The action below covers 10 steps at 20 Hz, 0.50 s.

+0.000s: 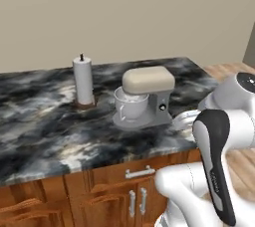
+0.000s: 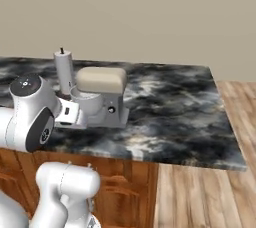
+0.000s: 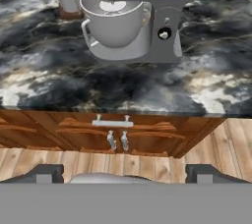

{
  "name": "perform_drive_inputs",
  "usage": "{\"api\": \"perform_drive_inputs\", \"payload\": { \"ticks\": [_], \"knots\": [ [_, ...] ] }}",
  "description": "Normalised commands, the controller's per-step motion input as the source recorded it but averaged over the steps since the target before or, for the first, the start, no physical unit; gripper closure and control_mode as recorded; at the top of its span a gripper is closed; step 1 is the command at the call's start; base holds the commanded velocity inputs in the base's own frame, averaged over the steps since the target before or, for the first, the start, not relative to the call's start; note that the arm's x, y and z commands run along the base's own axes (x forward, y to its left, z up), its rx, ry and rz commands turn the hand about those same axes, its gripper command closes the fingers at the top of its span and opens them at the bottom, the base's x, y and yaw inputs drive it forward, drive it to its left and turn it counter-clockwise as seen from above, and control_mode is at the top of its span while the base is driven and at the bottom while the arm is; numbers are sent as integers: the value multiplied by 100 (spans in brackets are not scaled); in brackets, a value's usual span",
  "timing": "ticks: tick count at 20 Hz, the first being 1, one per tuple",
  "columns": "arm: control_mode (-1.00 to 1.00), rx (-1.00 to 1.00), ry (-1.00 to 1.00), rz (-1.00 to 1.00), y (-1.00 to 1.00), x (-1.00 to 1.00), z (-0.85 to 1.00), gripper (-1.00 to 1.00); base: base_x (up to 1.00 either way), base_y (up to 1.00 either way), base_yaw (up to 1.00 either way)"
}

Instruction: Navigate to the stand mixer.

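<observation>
One dark marbled counter (image 1: 45, 126), spanning wooden cabinets (image 3: 59, 132) with metal handles, beside plank floor (image 2: 200, 197) (the largest items). One stand mixer (image 1: 144, 99), cream head over pale bowl, grey base, standing on the counter near its front edge, directly ahead of the base and centred high in the hand view. One white paper-towel roll (image 1: 83, 80), upright, just beside the mixer. One gripper (image 3: 120, 174), fingertips set wide apart, holding nothing. Progress, judged: approach appears nearly complete; at most a slight closing-in remains.
</observation>
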Motion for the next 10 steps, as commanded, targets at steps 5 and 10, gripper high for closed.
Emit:
{"api": "perform_drive_inputs", "payload": {
  "ticks": [5, 10],
  "knots": [
    [100, 0, 0, 0, 0, 0, 0, -100, 62, -15, 1],
    [100, 0, 0, 0, 0, 0, 0, -100, 51, 4, 1]
  ]
}}
